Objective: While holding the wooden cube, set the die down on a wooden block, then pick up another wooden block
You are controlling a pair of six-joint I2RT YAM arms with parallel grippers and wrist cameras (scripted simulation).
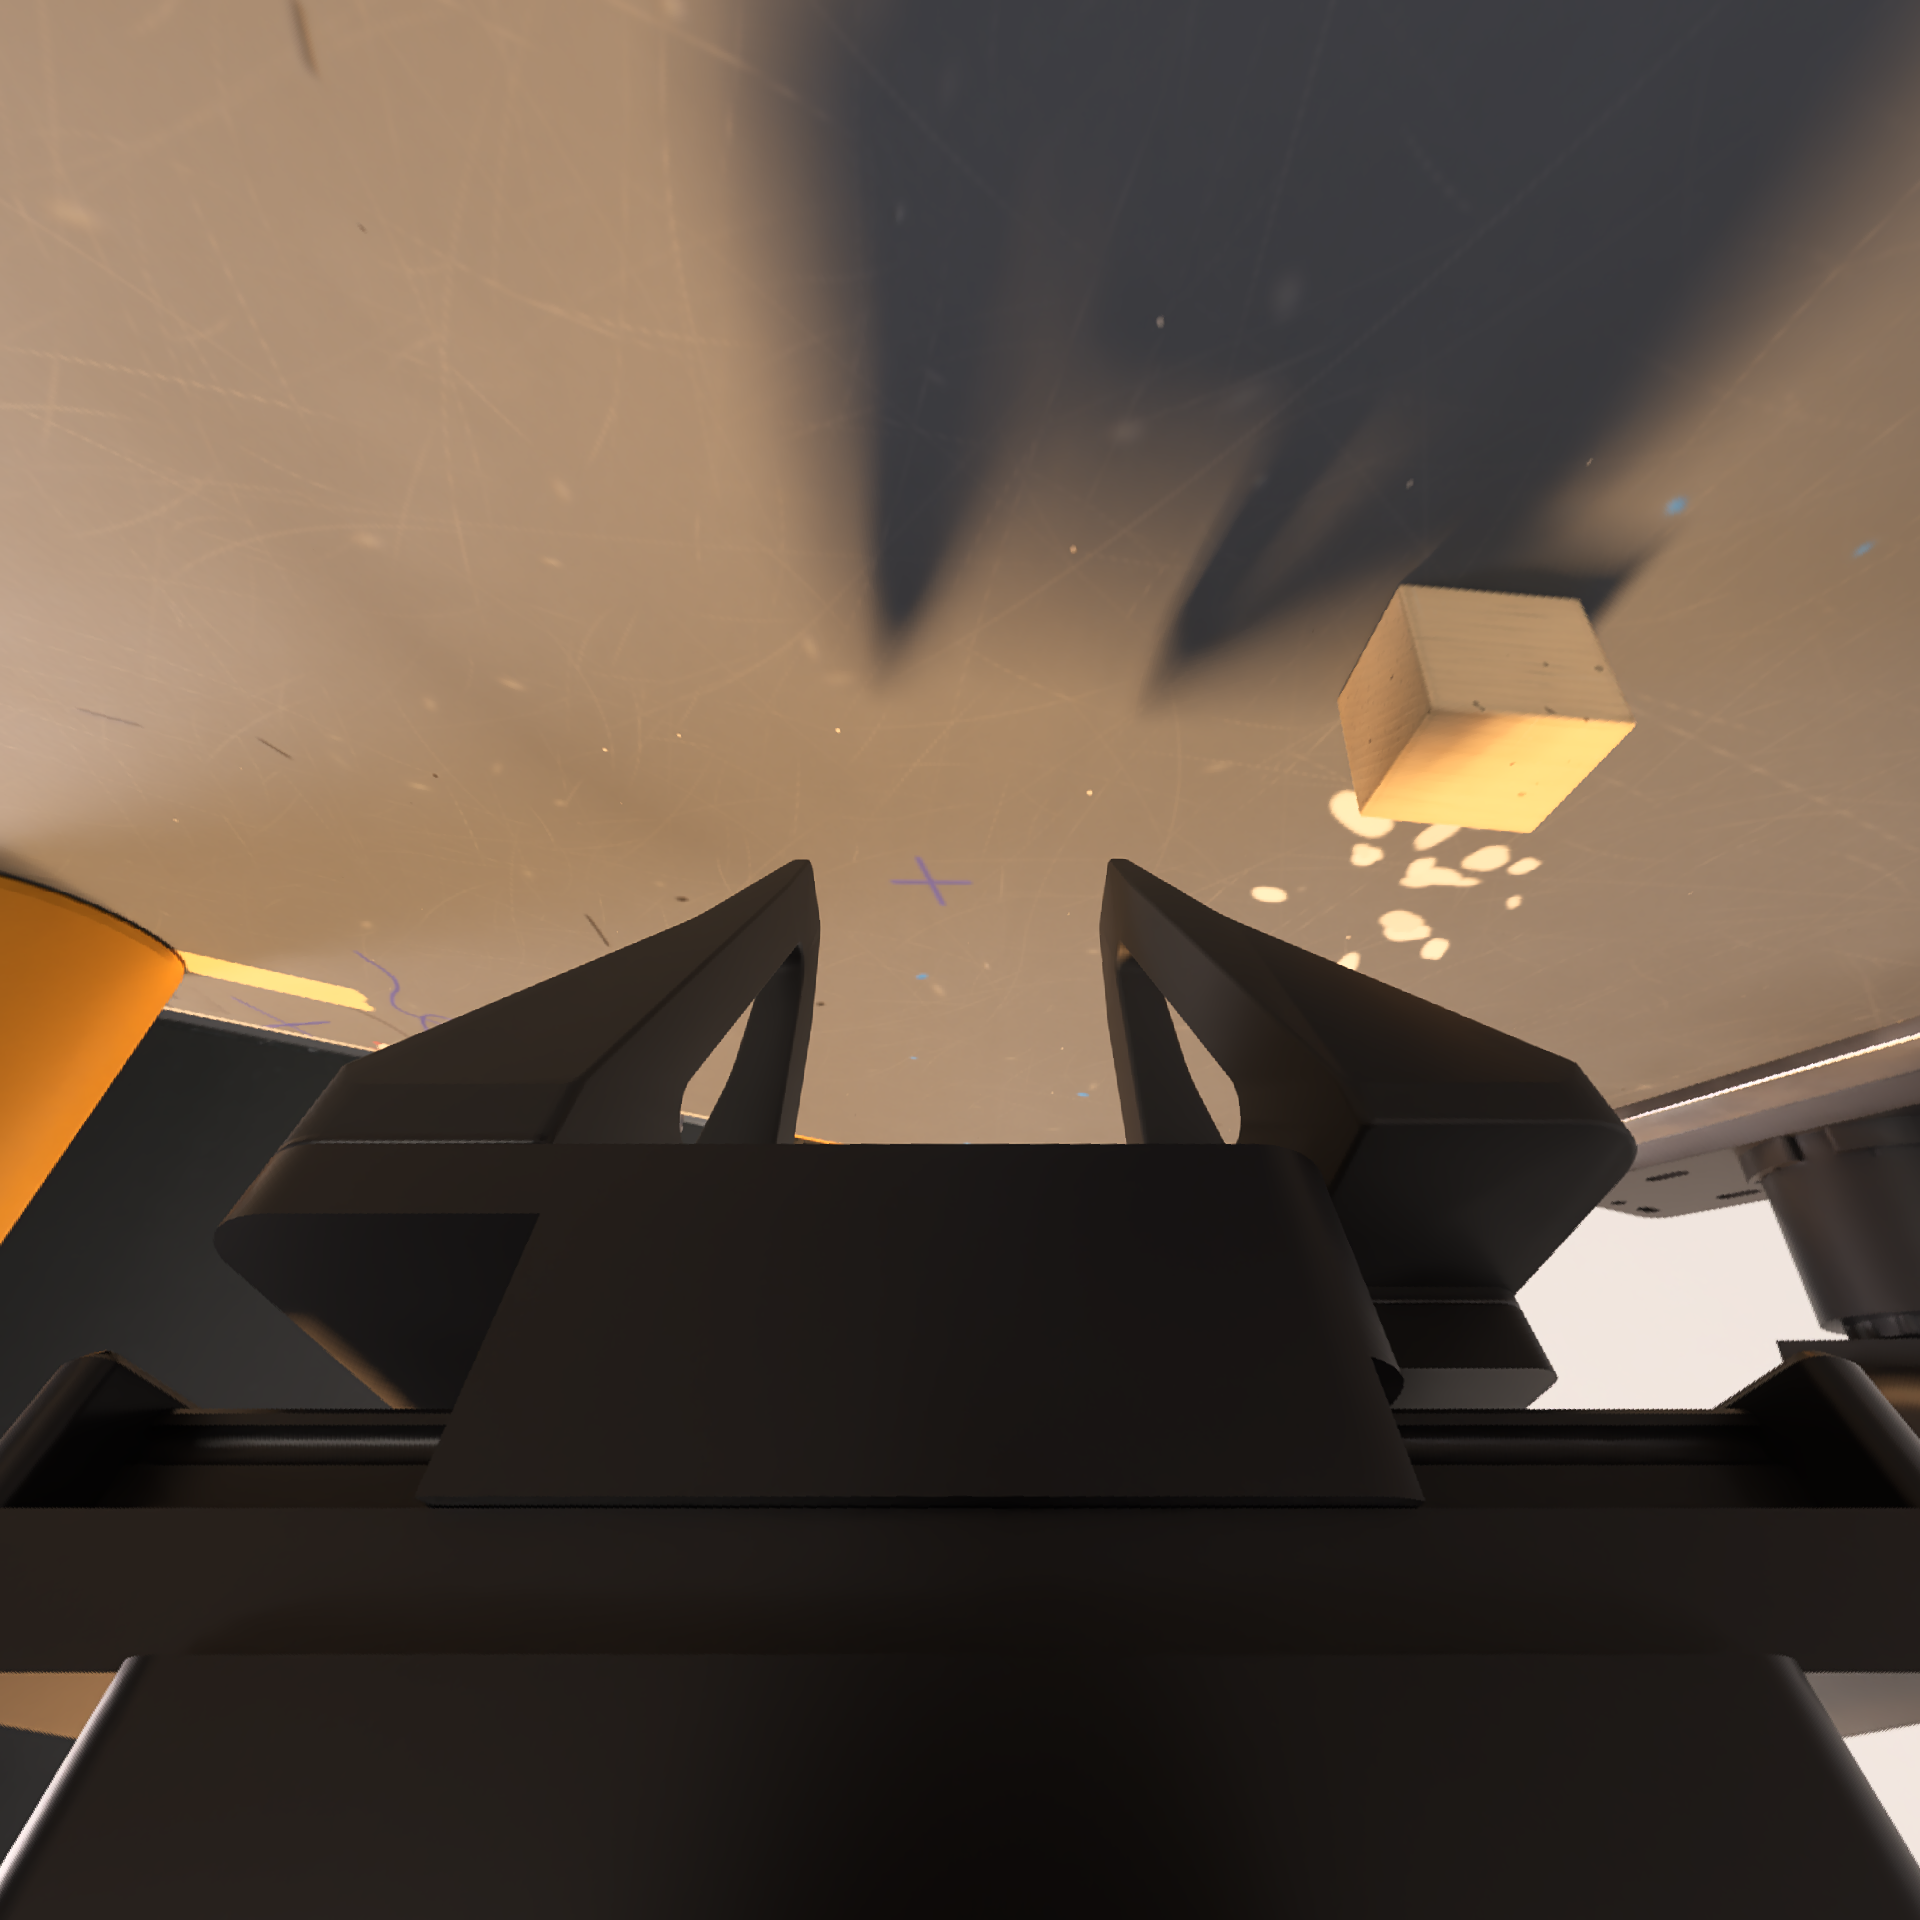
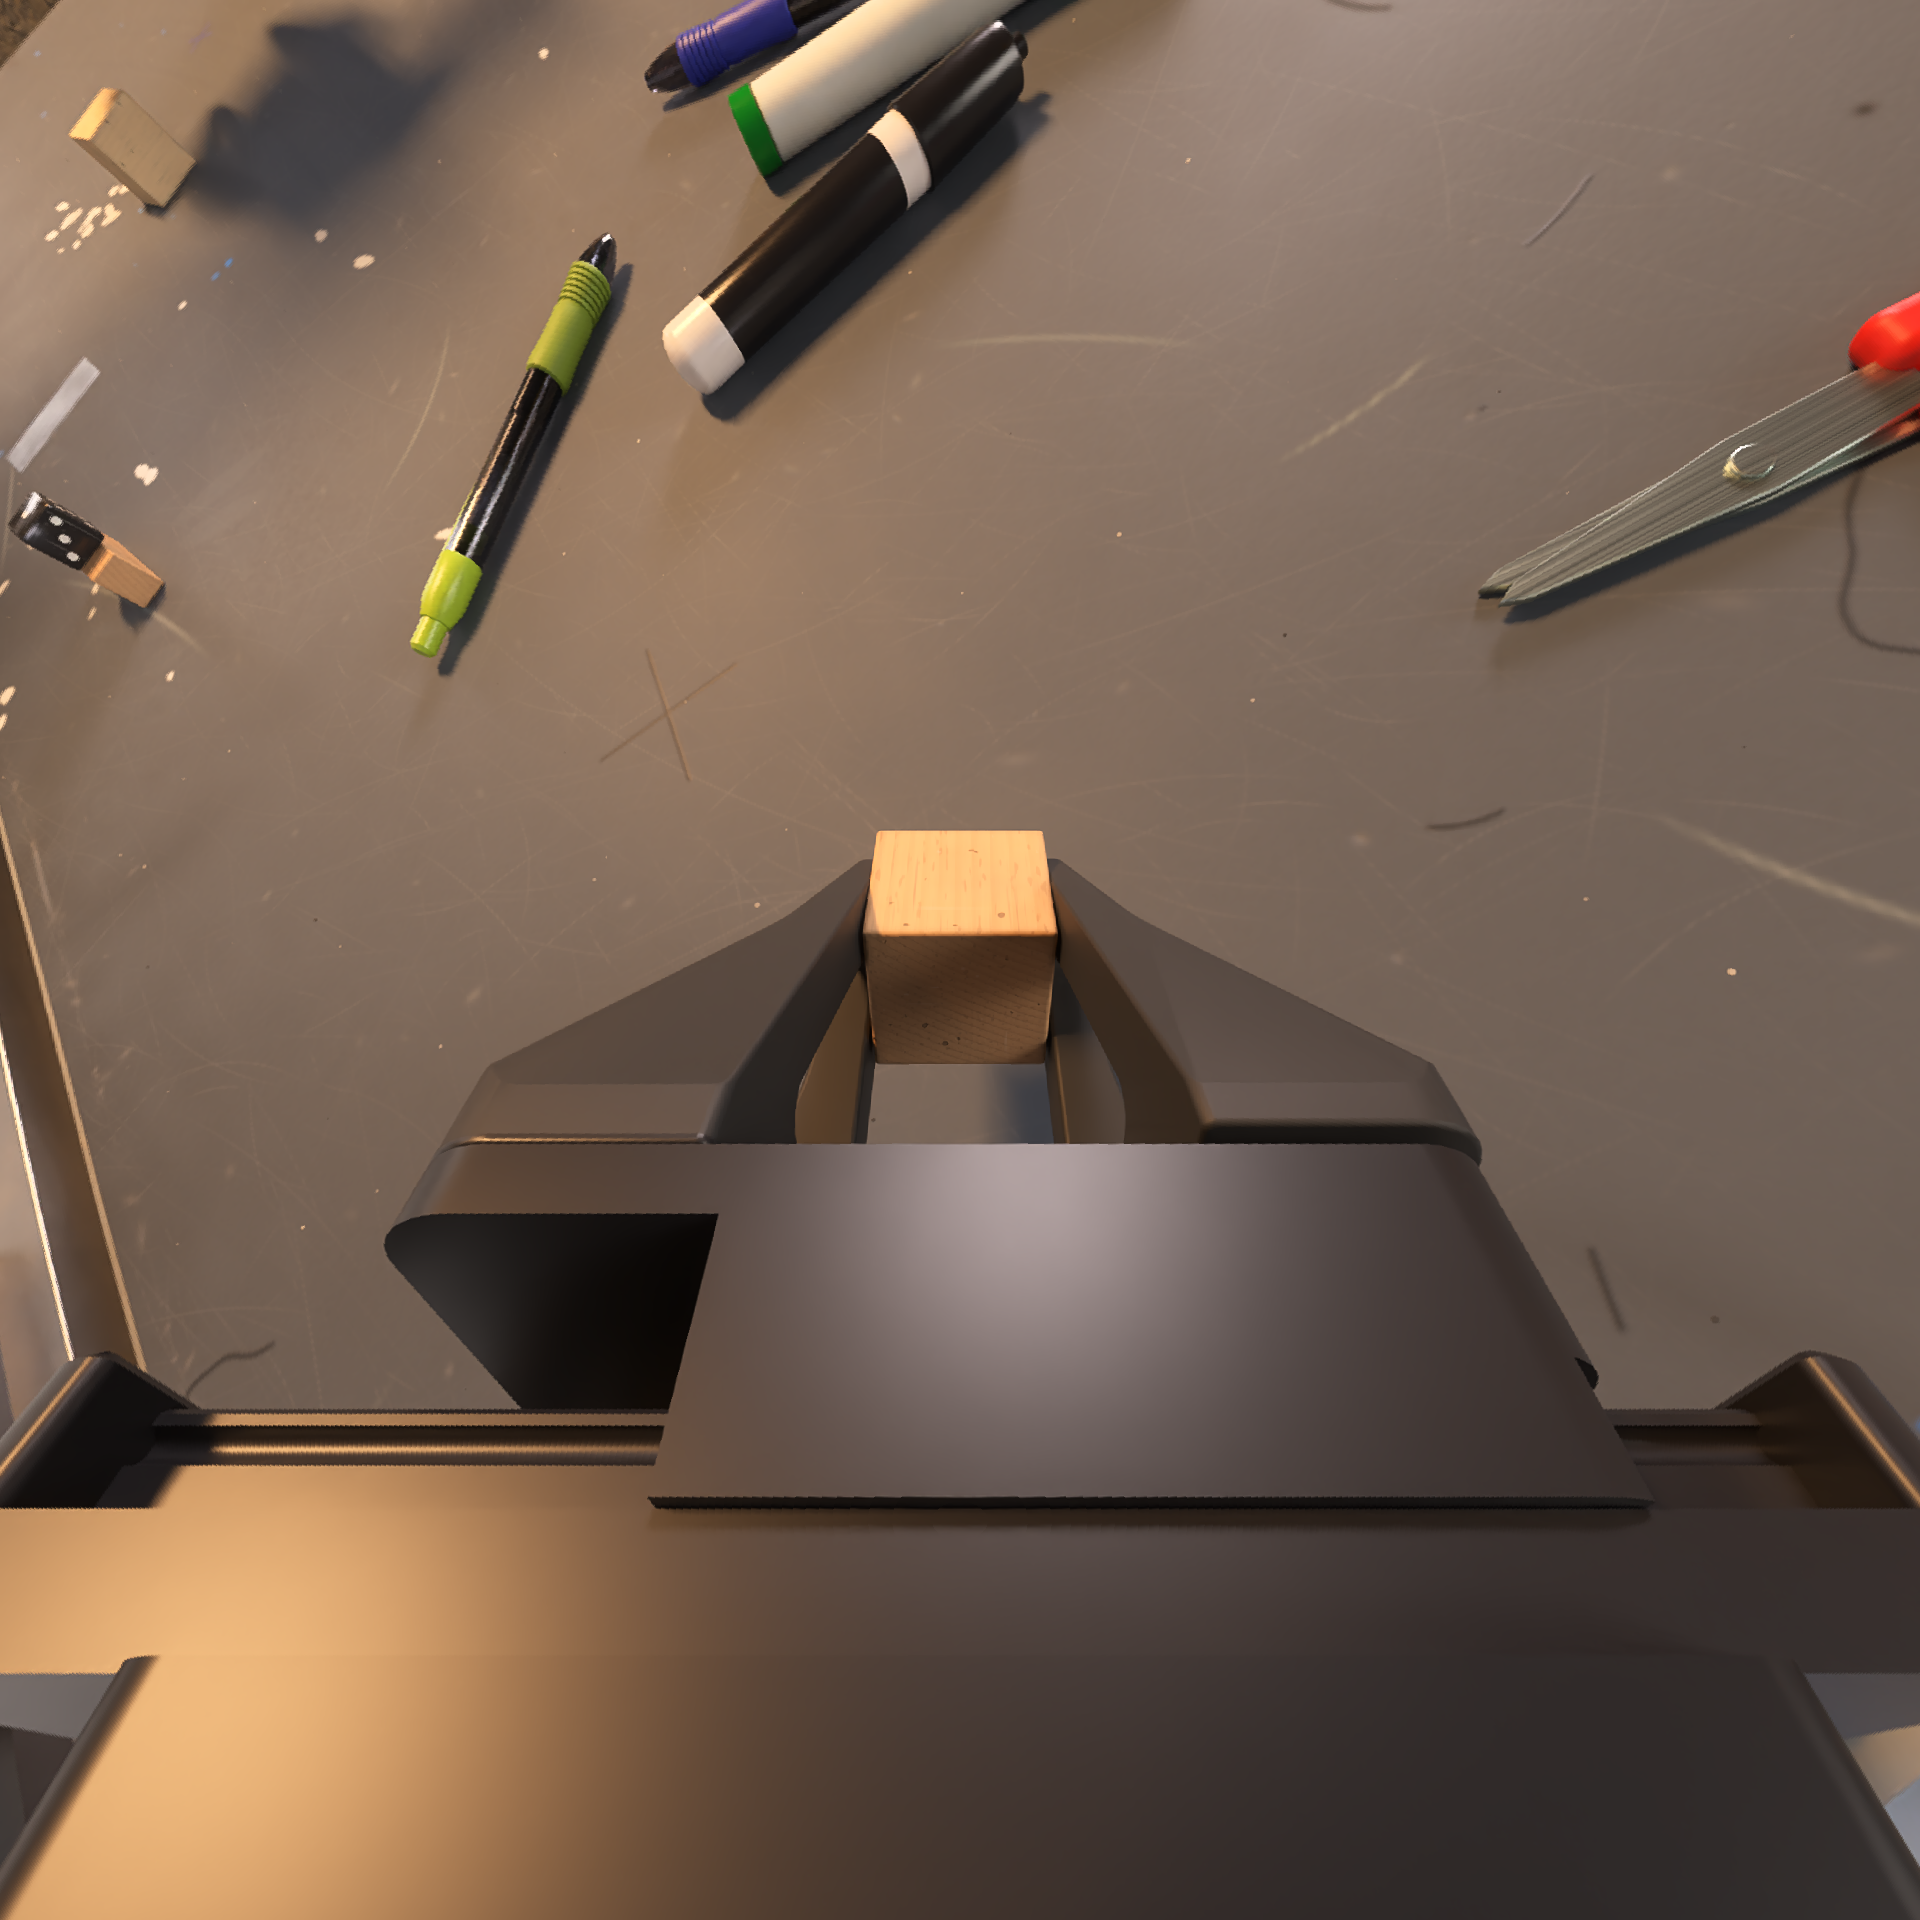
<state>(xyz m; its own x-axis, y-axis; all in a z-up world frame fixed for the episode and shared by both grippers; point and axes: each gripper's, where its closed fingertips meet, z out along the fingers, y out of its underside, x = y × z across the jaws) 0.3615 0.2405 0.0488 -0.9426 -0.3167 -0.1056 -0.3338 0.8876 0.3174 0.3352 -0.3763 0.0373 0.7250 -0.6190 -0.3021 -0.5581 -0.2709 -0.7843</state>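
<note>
My right gripper (image 2: 961,904) is shut on a wooden cube (image 2: 961,925) and holds it above the table. In the right wrist view, at the far left, a black die with white pips (image 2: 54,530) rests on a wooden block (image 2: 125,574). Another wooden block (image 2: 133,145) lies at the top left. My left gripper (image 1: 959,883) is open and empty above the table. A pale wooden block (image 1: 1481,707) lies ahead of it and to the right, apart from the fingers.
A green pen (image 2: 514,442), a black-and-white marker (image 2: 847,208), a green-capped marker (image 2: 852,68) and a blue pen (image 2: 727,42) lie at the back. Red-handled scissors (image 2: 1714,478) lie at the right. The table edge (image 2: 42,1039) runs at the left. An orange object (image 1: 73,1029) stands at the left.
</note>
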